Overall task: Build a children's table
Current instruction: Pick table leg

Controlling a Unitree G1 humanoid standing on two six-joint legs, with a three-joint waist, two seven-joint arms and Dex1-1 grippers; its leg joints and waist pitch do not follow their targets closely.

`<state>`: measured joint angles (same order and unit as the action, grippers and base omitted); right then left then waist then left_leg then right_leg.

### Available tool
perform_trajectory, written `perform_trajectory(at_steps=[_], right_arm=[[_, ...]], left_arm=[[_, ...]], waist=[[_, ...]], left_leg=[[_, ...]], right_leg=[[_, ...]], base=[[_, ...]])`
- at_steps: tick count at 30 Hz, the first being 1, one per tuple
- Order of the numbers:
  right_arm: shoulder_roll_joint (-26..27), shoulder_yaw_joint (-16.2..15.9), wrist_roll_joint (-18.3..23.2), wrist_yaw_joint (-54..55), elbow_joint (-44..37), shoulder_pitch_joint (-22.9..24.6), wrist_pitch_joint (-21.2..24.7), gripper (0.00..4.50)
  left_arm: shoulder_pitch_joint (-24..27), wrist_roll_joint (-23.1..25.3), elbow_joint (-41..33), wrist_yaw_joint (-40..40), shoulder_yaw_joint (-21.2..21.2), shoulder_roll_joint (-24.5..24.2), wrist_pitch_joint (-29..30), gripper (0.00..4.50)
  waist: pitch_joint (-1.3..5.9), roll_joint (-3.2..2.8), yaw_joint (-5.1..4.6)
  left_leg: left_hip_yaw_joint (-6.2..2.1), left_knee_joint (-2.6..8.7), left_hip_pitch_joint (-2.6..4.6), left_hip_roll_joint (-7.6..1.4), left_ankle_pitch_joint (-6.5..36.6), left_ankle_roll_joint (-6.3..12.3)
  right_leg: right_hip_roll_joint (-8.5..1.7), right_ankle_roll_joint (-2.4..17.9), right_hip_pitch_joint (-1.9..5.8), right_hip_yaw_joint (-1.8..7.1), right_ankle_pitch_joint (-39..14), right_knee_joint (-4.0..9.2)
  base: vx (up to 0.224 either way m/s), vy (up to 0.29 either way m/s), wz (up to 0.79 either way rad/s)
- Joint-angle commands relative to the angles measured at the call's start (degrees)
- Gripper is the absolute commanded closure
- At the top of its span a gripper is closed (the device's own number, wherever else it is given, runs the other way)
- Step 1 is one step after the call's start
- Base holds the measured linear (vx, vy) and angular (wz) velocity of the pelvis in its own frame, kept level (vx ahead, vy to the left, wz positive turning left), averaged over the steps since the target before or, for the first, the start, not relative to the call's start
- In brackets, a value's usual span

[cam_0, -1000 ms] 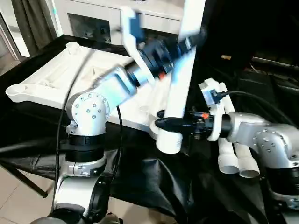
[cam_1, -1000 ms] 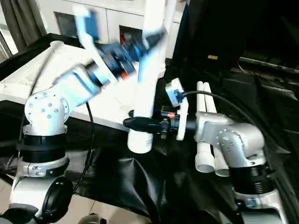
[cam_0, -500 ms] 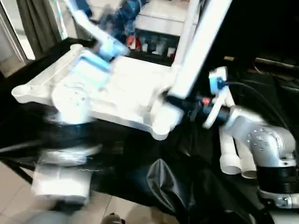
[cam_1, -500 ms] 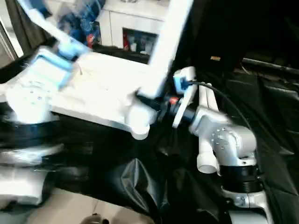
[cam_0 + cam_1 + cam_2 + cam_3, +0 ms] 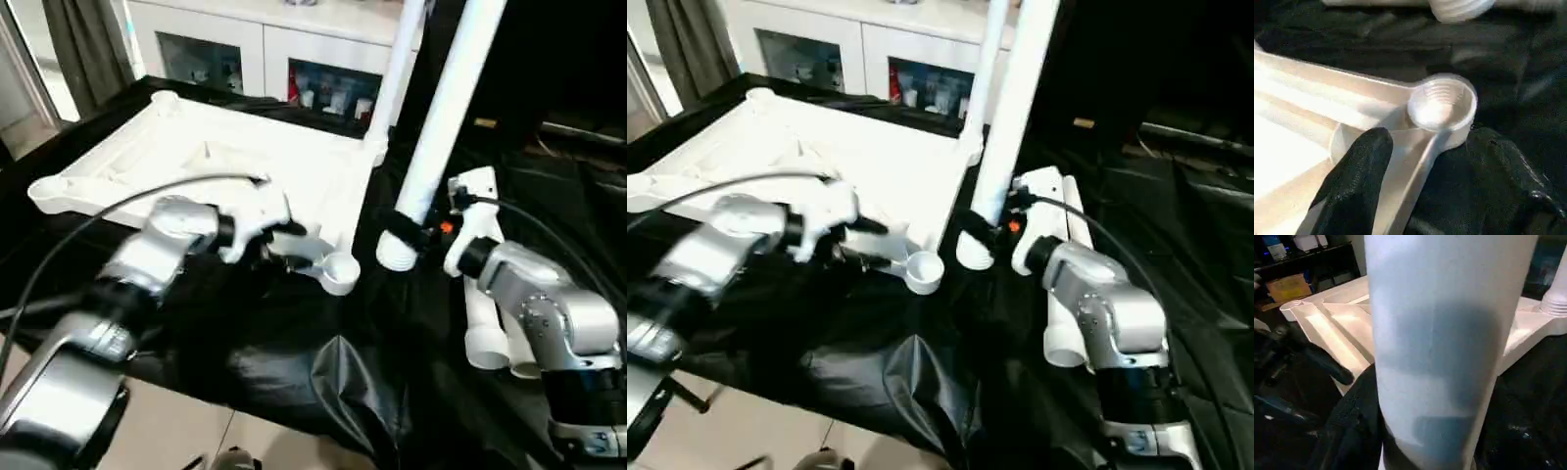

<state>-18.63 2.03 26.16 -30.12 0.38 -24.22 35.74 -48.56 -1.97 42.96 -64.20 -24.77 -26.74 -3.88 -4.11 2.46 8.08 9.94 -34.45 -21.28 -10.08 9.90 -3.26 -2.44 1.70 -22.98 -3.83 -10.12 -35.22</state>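
Straddling the near rim of the white ribbed plastic tabletop (image 5: 245,157), the left gripper (image 5: 1425,161) stands part-open beside its round corner socket (image 5: 1442,103) (empty). Right gripper (image 5: 409,233) clamps a long white tapered tubular leg (image 5: 446,108), tilted, just beside that socket.

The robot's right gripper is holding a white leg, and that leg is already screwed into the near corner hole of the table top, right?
Not quite. The right gripper does hold the leg, but the left eye view shows its threaded end beside the near corner socket, which is empty.
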Motion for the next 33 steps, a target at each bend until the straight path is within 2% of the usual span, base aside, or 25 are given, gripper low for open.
perform_trajectory(at_steps=[1, 4, 5, 7, 9, 12, 14, 15, 20, 22, 23, 24, 25, 31, 33], right_arm=[[-0.25, 0.30, -0.78, 0.73, -0.58, 0.53, -0.80, 2.60], [-0.46, 0.53, -0.33, 1.27, -2.14, 1.68, -0.05, 2.60], [-0.30, 0.35, -0.50, 1.49, -3.17, 2.28, 0.59, 2.60], [-0.23, 0.26, -0.67, 1.54, -3.54, 2.51, 0.83, 2.60], [-0.31, 0.27, -0.72, 1.54, -4.09, 2.83, 1.14, 2.60], [-0.96, 0.42, -0.22, 1.71, -5.46, 3.53, 2.00, 2.60], [-1.20, 0.49, -0.10, 1.70, -5.69, 3.71, 2.15, 2.60], [-1.49, 0.51, 0.00, 1.83, -5.93, 3.89, 2.38, 2.60], [-1.67, 0.73, -0.04, 1.96, -6.55, 4.03, 2.91, 2.60], [-1.68, 0.86, -0.27, 2.00, -6.88, 4.05, 3.17, 2.60], [-1.60, 0.88, -0.39, 2.10, -6.93, 4.00, 3.26, 2.60], [-1.67, 0.91, -0.41, 2.15, -7.05, 4.07, 3.29, 2.60], [-1.68, 0.88, -0.43, 2.23, -7.10, 4.09, 3.29, 2.60], [-1.63, 0.45, -0.77, 2.20, -6.94, 3.91, 3.13, 2.60], [-1.57, 0.05, -1.05, 1.94, -6.35, 3.42, 2.87, 2.60]], left_arm=[[-1.53, 2.30, 3.21, -0.59, -1.36, 0.28, -2.54, 1.55], [-2.50, 3.55, 6.13, -0.49, -2.20, 1.00, -3.75, 1.55], [-3.51, 5.69, 9.76, 0.35, -2.54, 1.86, -5.93, 1.55], [-4.16, 6.64, 12.10, 0.78, -2.56, 2.48, -7.13, 1.55], [-4.80, 7.53, 14.45, 1.83, -2.61, 3.26, -8.34, 1.55], [-6.36, 8.67, 19.57, 5.72, -2.29, 5.34, -10.58, 1.55], [-6.69, 8.52, 20.50, 6.64, -1.85, 5.92, -10.68, 1.55], [-7.42, 8.88, 22.50, 8.80, -1.21, 6.88, -11.00, 1.55], [-8.35, 10.53, 25.45, 10.02, -1.06, 7.73, -11.39, 1.55], [-8.88, 11.40, 26.94, 9.87, -1.11, 7.96, -11.63, 1.84], [-9.30, 11.77, 27.90, 9.66, -1.12, 8.00, -11.61, 1.91], [-9.69, 12.19, 28.72, 9.41, -1.21, 8.05, -11.62, 1.95], [-10.04, 12.59, 29.33, 9.05, -1.39, 7.98, -11.47, 2.02], [-11.31, 13.27, 30.63, 7.36, -0.66, 7.90, -10.88, 2.47], [-11.83, 13.28, 30.67, 3.41, -0.70, 8.07, -10.10, 2.73]], waist=[[4.63, 0.07, -0.22], [4.71, 0.05, -0.13], [4.66, 0.17, -0.25], [4.59, 0.24, -0.22], [4.56, 0.29, -0.18], [4.18, 0.38, -0.43], [4.25, 0.43, -0.37], [4.08, 0.19, -0.47], [4.04, 0.25, -0.67], [4.01, -0.04, -0.83], [4.03, 0.13, -1.04], [4.06, -0.15, -1.05], [4.03, 0.00, -1.19], [3.96, -0.03, -1.44], [3.94, 0.05, -1.42]], left_leg=[[-1.02, 4.08, 1.17, -3.15, 8.69, -1.45], [-1.04, 3.98, 1.13, -3.25, 8.59, -1.54], [-0.93, 3.90, 1.06, -3.15, 8.03, -1.00], [-0.97, 3.92, 0.88, -3.12, 7.56, -0.53], [-0.95, 3.86, 1.04, -3.15, 7.71, -0.33], [-0.99, 3.97, 1.03, -3.22, 8.02, 0.22], [-1.06, 3.94, 1.08, -3.29, 8.00, 0.44], [-1.05, 3.94, 1.02, -3.22, 8.06, 0.48], [-1.14, 3.96, 1.09, -3.18, 8.37, 0.86], [-1.17, 3.94, 1.12, -3.17, 8.73, 0.74], [-1.16, 3.95, 1.05, -3.09, 8.82, 0.72], [-1.24, 3.92, 1.05, -3.11, 8.90, 0.61], [-1.21, 3.95, 1.11, -3.17, 9.02, 0.65], [-1.21, 3.92, 1.04, -3.14, 9.02, 0.93], [-1.17, 3.93, 1.06, -3.05, 8.79, 1.15]], right_leg=[[-6.53, 5.21, 3.03, 3.43, -15.56, 4.36], [-6.79, 6.30, 3.13, 3.46, -14.51, 4.12], [-6.62, 6.63, 3.09, 3.47, -13.42, 4.19], [-6.69, 6.71, 3.24, 3.47, -13.03, 4.13], [-6.69, 6.60, 3.19, 3.47, -13.41, 4.19], [-6.61, 6.68, 3.09, 3.48, -13.63, 4.32], [-6.78, 7.14, 3.21, 3.47, -13.37, 4.24], [-6.70, 7.28, 3.12, 3.49, -13.31, 4.32], [-6.67, 7.48, 3.31, 3.41, -13.52, 4.49], [-6.58, 7.70, 3.22, 3.40, -13.43, 4.56], [-6.61, 7.92, 3.38, 3.35, -13.23, 4.58], [-6.67, 8.12, 3.44, 3.38, -13.07, 4.51], [-6.61, 8.31, 3.38, 3.38, -12.82, 4.55], [-6.70, 9.13, 3.49, 3.33, -12.78, 4.58], [-6.73, 9.02, 3.49, 3.33, -13.39, 4.75]], base=[[0.000, 0.000, 0.00], [0.000, 0.000, 0.00], [0.000, 0.000, 0.00], [0.000, 0.000, 0.00], [0.000, 0.000, 0.00], [0.000, 0.000, 0.00], [0.000, 0.000, 0.00], [0.000, 0.000, 0.00], [0.000, 0.000, 0.00], [0.000, 0.000, 0.00], [0.000, 0.000, 0.00], [0.000, 0.000, 0.00], [0.000, 0.000, 0.00], [0.000, 0.000, 0.00], [0.000, 0.000, 0.00]])
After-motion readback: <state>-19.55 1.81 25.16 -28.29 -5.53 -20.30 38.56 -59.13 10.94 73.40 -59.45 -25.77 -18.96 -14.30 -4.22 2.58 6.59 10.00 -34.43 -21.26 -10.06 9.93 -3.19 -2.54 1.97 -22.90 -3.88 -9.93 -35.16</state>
